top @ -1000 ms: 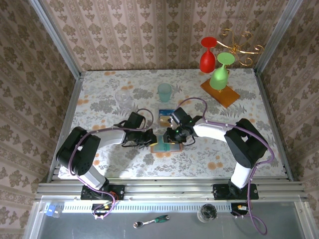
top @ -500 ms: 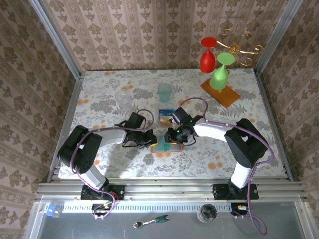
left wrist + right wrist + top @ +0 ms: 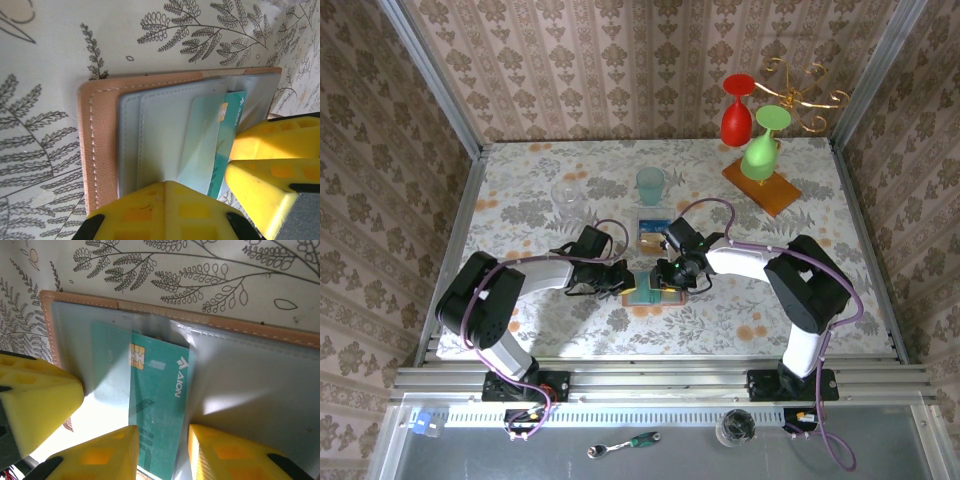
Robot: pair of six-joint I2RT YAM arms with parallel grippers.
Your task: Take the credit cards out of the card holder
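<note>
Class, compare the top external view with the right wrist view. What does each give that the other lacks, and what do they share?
Top external: the cup, the red glass and the green glass.
Right wrist: the chip and the AION lettering on the card.
Shared: wallet, card, left gripper and right gripper, its jaws astride the card.

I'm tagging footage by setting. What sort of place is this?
Probably a robot test cell dressed as a home: wallpapered walls inside an aluminium frame, a floral tablecloth, and robot arms bolted to a rail.
</note>
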